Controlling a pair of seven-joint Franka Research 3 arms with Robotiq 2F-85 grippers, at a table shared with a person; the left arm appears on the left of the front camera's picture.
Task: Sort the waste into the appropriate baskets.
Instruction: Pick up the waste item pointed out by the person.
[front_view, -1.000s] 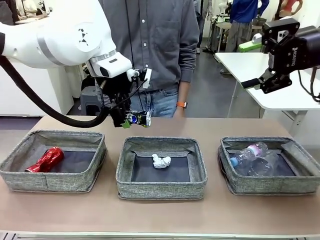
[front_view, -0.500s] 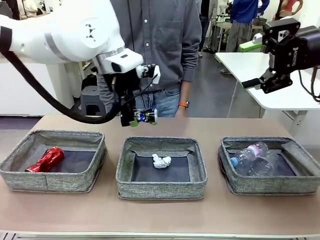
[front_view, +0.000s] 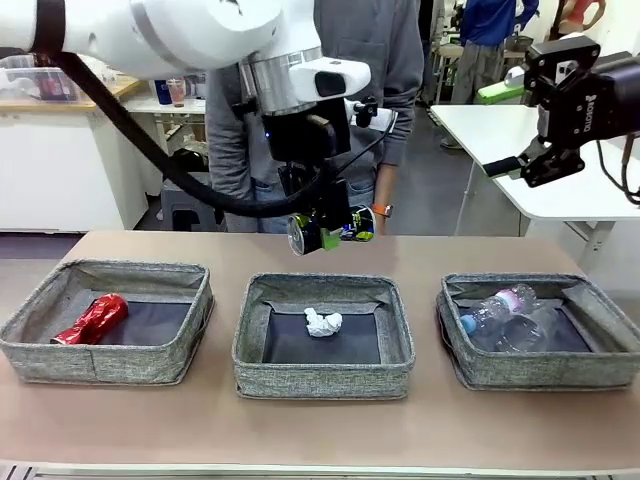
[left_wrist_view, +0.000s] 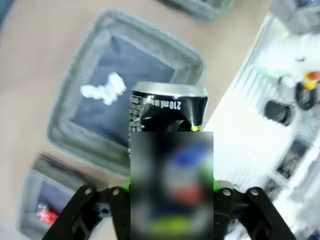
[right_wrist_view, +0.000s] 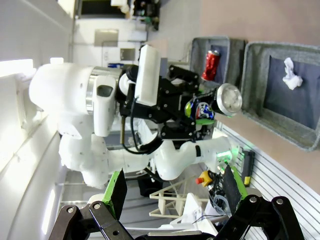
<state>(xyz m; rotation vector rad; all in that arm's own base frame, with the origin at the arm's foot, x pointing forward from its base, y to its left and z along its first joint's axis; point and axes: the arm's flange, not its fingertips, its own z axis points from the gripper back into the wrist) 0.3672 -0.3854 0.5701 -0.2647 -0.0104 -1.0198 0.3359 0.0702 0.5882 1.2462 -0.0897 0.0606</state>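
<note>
My left fingers (front_view: 325, 235) clamp the dark can (front_view: 322, 232) lying sideways above the middle basket (front_view: 322, 375), the can basket (front_view: 100, 362) lying leftward; my right fingers (front_view: 508, 165) gape empty.

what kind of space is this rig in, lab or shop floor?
Probably a robotics lab or workshop. A person stands at the far side of the table, other white work tables stand behind, and the left gripper carries a dark can over grey baskets.
</note>
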